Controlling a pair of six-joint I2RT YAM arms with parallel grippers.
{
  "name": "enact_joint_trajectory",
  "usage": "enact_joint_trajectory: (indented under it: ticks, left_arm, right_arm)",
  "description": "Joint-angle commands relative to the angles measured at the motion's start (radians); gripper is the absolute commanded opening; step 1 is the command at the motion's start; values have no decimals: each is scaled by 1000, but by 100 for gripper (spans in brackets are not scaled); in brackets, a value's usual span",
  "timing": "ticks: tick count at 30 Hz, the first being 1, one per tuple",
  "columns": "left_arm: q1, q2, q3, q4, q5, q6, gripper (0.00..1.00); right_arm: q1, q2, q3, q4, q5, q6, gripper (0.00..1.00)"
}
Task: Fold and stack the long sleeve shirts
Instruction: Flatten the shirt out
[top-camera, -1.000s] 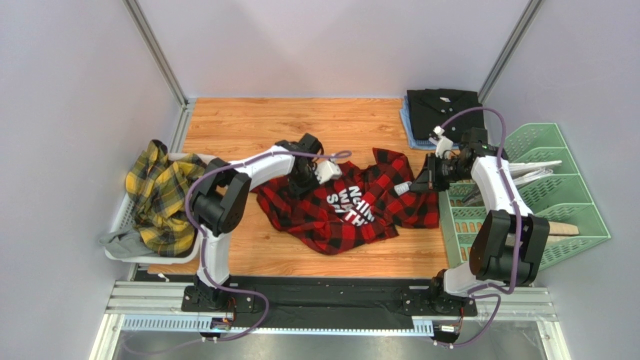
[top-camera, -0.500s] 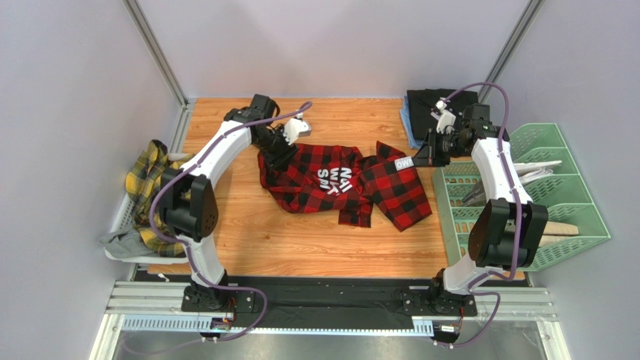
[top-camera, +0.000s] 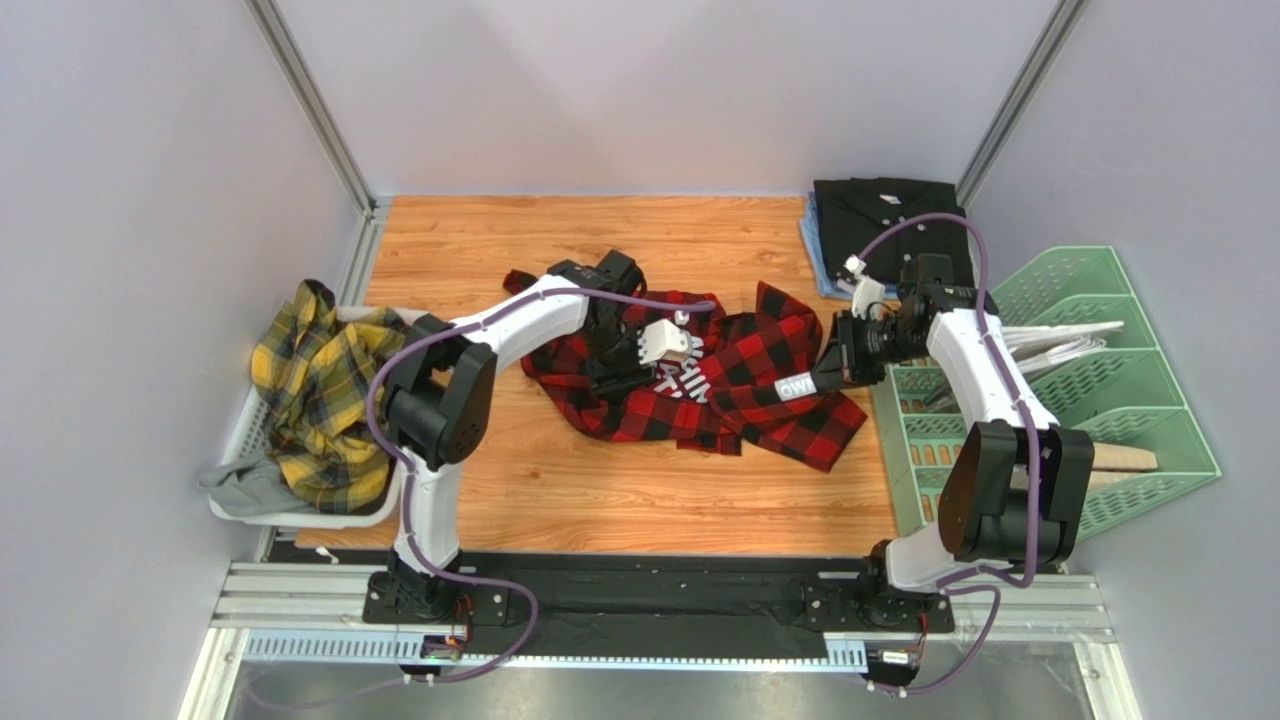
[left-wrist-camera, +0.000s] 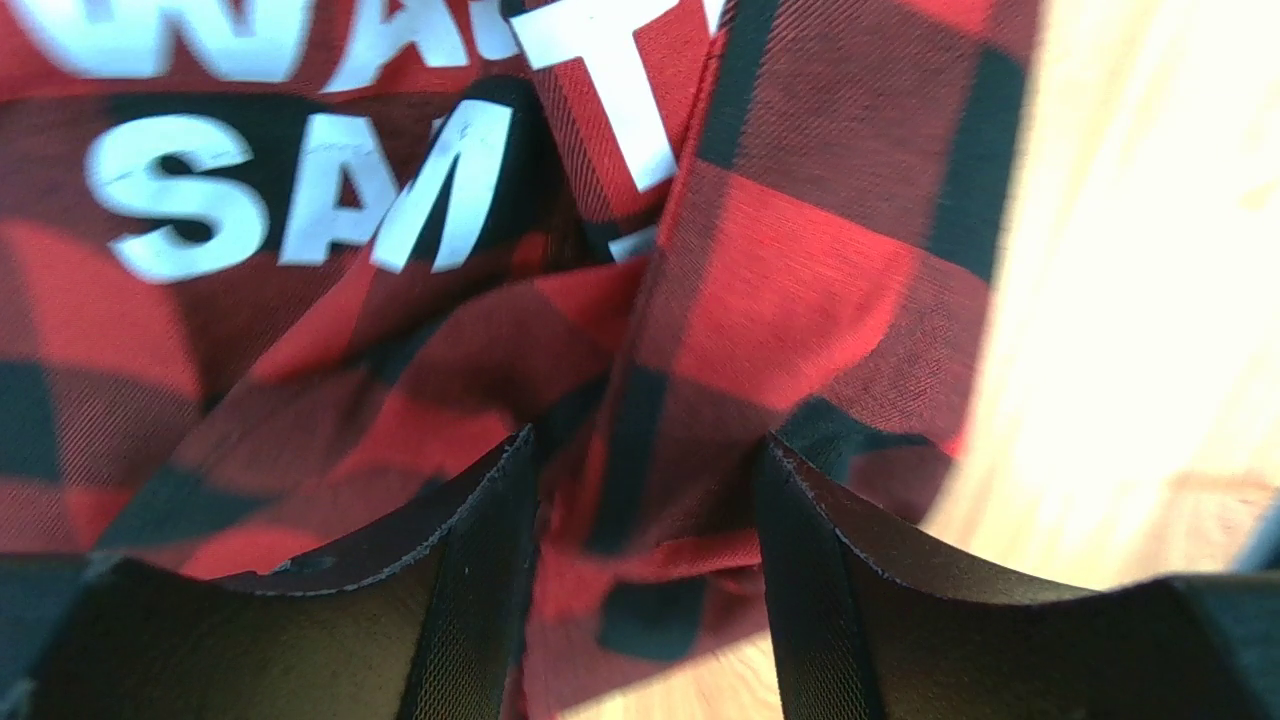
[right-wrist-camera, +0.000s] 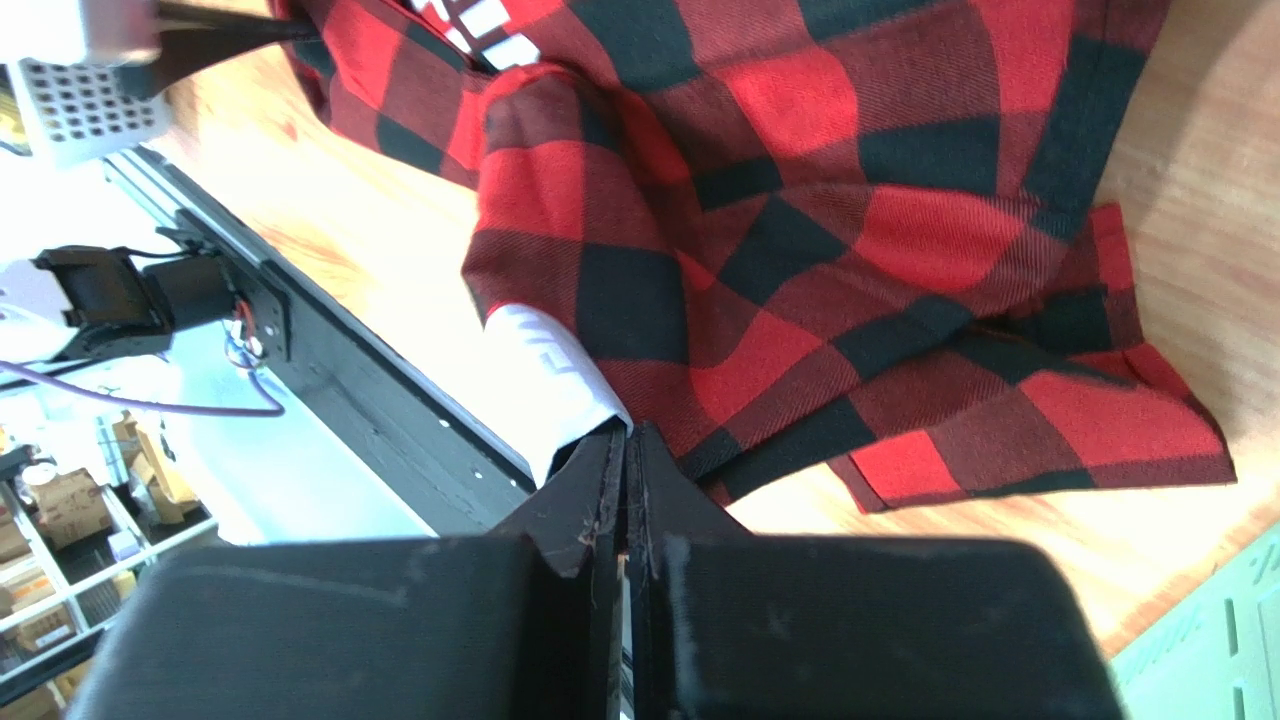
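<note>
The red check shirt (top-camera: 721, 393) lies rumpled and unfolded across the middle of the table (top-camera: 496, 495), its white letters bunched near the centre. The right gripper (top-camera: 831, 372) has its jaws pressed together on the shirt's right edge, just by a white label (top-camera: 798, 387). The right wrist view shows the fingertips meeting at that label, so this arm seems to act as an anchor, pinning 1 side while the cloth is spread.

The left gripper (top-camera: 609, 369) sits low over the shirt's left half with its jaws standing apart. In the left wrist view a ridge of cloth runs between the 2 fingers (left-wrist-camera: 481, 525), loose rather than pinched, which reads as either a release or a fresh bite on a fold.

The black shirt (top-camera: 887, 218) rests folded in the far right corner, the top of the stack. The yellow plaid shirt (top-camera: 323, 383) sits in a heap in the basket (top-camera: 226, 503) at the left, well apart. Folding of the red shirt looks barely begun.
</note>
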Motion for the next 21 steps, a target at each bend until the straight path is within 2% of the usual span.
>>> enact_joint_trajectory:
  ticks: [1, 2, 4, 5, 6, 7, 11, 13, 16, 18, 19, 21]
  left_arm:
    - [-11, 26, 37, -35, -26, 109, 51]
    - [-10, 17, 29, -47, -26, 115, 37]
    - [-5, -17, 8, -60, -9, 117, 18]
    - [1, -75, -17, -61, 2, 115, 6]
    - [2, -109, -31, -60, 12, 112, 1]
    - [4, -147, -46, -60, 25, 99, 0]
    - [-4, -357, -141, -55, 25, 24, 0]
    - [-22, -402, -185, -66, -18, -30, 0]
    - [-118, -433, -317, -130, -56, -125, 2]
    - [-232, -420, -428, -158, -53, -181, 16]
    - [-287, -428, -490, -153, -49, -196, 31]
    - [-291, -449, -520, -136, -29, -228, 41]
  right_arm:
    - [2, -37, -1, 4, 41, -34, 0]
    - [2, -37, -1, 4, 46, -35, 0]
    - [2, -38, 4, 4, 55, -40, 0]
    - [4, -40, 9, 6, 56, -40, 0]
    - [2, -40, 12, 6, 57, -40, 0]
    - [2, -41, 15, 4, 58, -41, 0]
    - [0, -49, 41, -4, 66, -43, 0]
    - [-1, -61, 62, -8, 70, -41, 0]
    - [-6, -80, 85, -13, 84, -41, 0]
    - [-15, -86, 93, -14, 92, -48, 0]
    - [-16, -89, 92, -14, 96, -49, 0]
    - [-19, -89, 92, -14, 106, -58, 0]
